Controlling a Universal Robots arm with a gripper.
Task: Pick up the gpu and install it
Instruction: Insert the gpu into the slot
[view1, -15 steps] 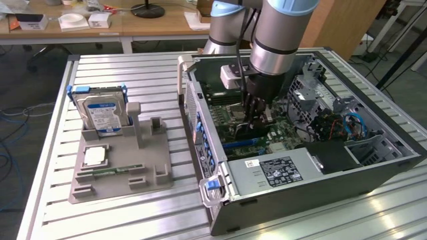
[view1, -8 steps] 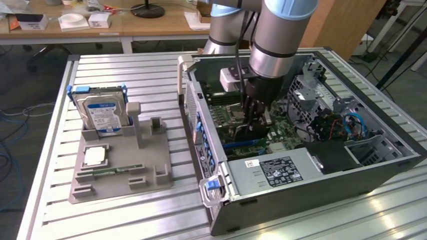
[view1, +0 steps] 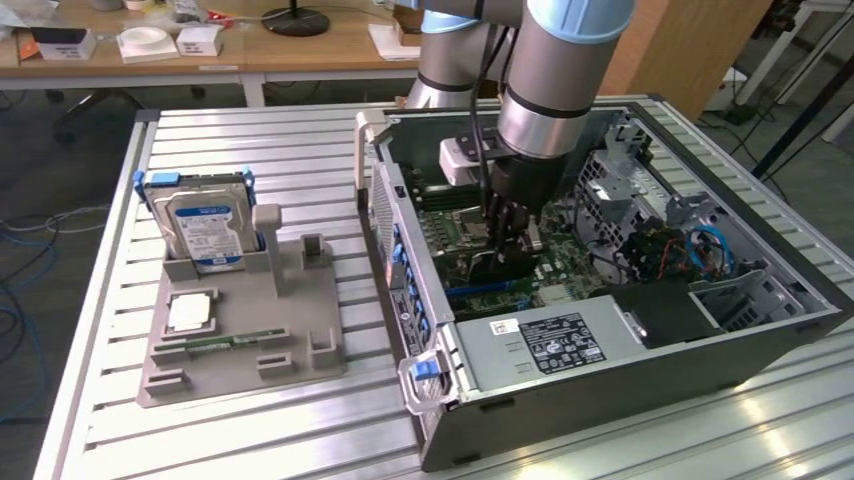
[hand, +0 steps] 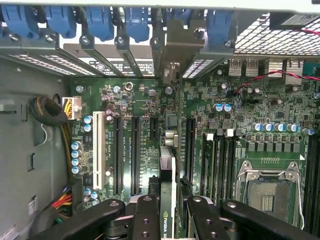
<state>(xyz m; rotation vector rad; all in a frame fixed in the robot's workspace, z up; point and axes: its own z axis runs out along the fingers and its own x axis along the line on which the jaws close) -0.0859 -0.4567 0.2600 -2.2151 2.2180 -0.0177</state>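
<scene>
My gripper (view1: 514, 245) is lowered into the open computer case (view1: 667, 345) and is shut on the gpu (view1: 497, 265), which it holds on edge above the motherboard (view1: 454, 205). In the wrist view the gpu (hand: 167, 165) shows as a thin strip between the two black fingers (hand: 145, 217) of the gripper (hand: 167, 222). Its silvery end bracket (hand: 175, 47) reaches the row of rear slot covers. The card stands just over the board between two long black expansion slots (hand: 135, 150). I cannot tell whether its edge has entered a slot.
A grey holder (view1: 240, 345) on the table at the exterior view's left carries an upright silver hard drive (view1: 200, 225), a small chip (view1: 191, 313) and a green memory stick (view1: 220, 343). Inside the case are the power supply (view1: 554, 340), cables (hand: 60, 125), the CPU socket (hand: 267, 187) and blue latches (hand: 95, 22).
</scene>
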